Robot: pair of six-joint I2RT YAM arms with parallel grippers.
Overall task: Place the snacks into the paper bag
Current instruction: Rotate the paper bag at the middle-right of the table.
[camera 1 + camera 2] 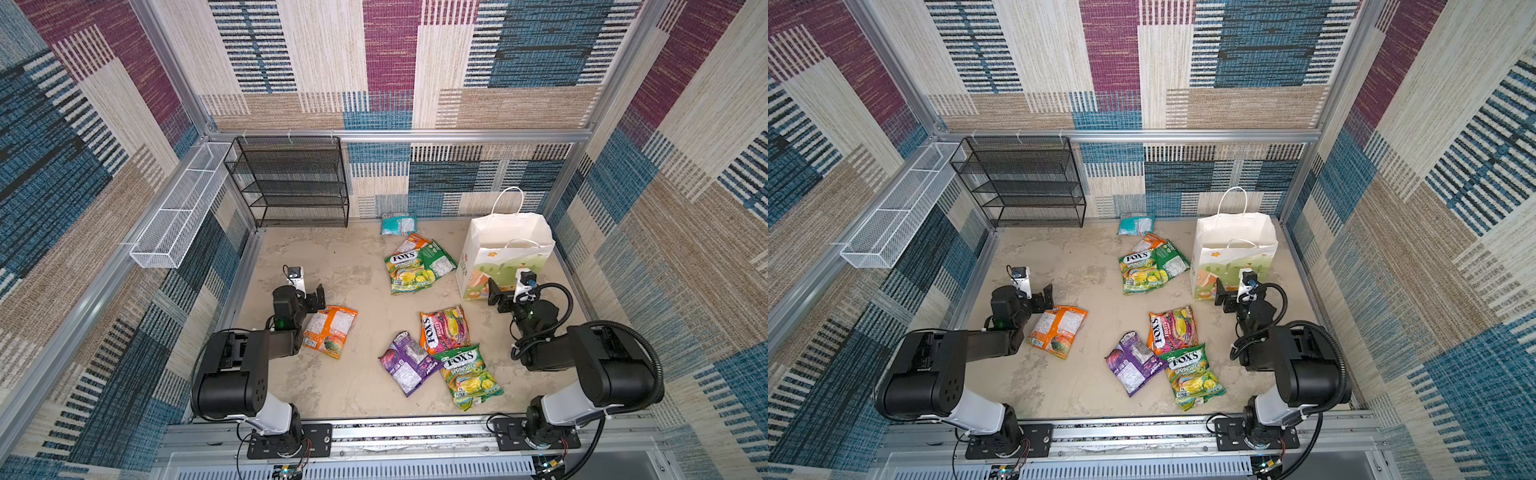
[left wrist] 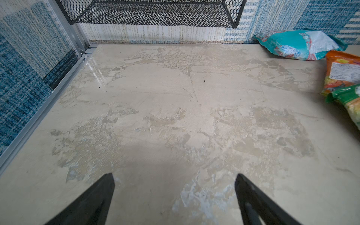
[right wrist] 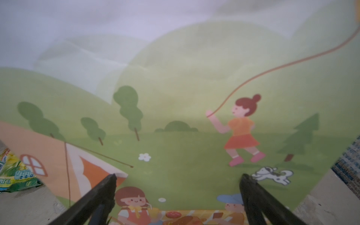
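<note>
The white paper bag [image 1: 505, 249] [image 1: 1233, 249] stands upright and open-topped at the back right. Snacks lie flat on the floor: a teal packet [image 1: 398, 224] [image 2: 298, 44] by the back wall, a green-and-orange pile [image 1: 417, 266], an orange packet [image 1: 330, 330], and a pink [image 1: 444, 330], a purple [image 1: 407, 368] and a green packet [image 1: 471, 376] near the front. My left gripper [image 1: 316, 297] [image 2: 174, 175] is open and empty over bare floor, just behind the orange packet. My right gripper [image 1: 496, 297] [image 3: 178, 176] is open and empty, close to the bag's green cartoon side [image 3: 175, 97].
A black mesh shelf [image 1: 291, 183] stands against the back wall at the left. A white wire basket [image 1: 178, 208] hangs on the left frame rail. Patterned walls enclose the floor on three sides. Both arm bases sit on the front rail [image 1: 415, 432].
</note>
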